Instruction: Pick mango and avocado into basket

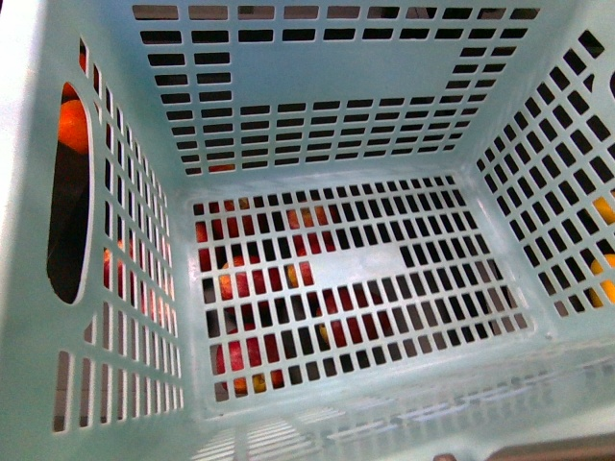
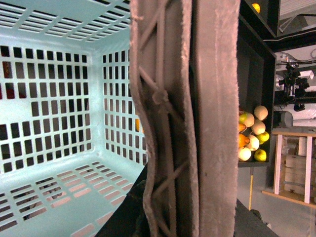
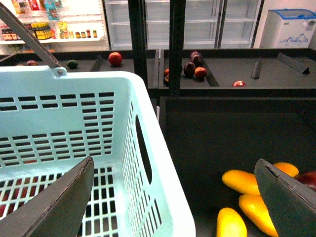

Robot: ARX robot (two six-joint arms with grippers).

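My right tool (image 3: pixel 174 163) is spread wide, with one dark finger at each side of its view and nothing between them. My left tool (image 2: pixel 191 98) has its dark fingers (image 2: pixel 217 118) at the basket's brown handle, holding it.

The basket (image 1: pixel 317 86) fills the front view and nothing lies in it. Through its slotted floor I can make out red and orange fruit (image 1: pixel 240 355) underneath. An orange fruit (image 1: pixel 72 125) shows through the oval grip hole in its left wall. The brown handle (image 3: pixel 24 34) rises from the rim, with a white tie (image 3: pixel 59 71) at its foot.

The mango (image 3: pixel 242 180) lies on the dark shelf floor (image 3: pixel 207 138) outside the basket, near its side wall and apart from it. Three more mangoes (image 3: pixel 256 210) lie close around it, and a dark red fruit (image 3: pixel 308 178) sits at their outer side.

On the far shelf, near its corner, sits a small dark green fruit (image 3: pixel 72 63), too small to name, with a red apple (image 3: pixel 115 58) near it. In the left wrist view, a heap of yellow-green and tan round fruit (image 2: pixel 253 136) sits in another shelf compartment.
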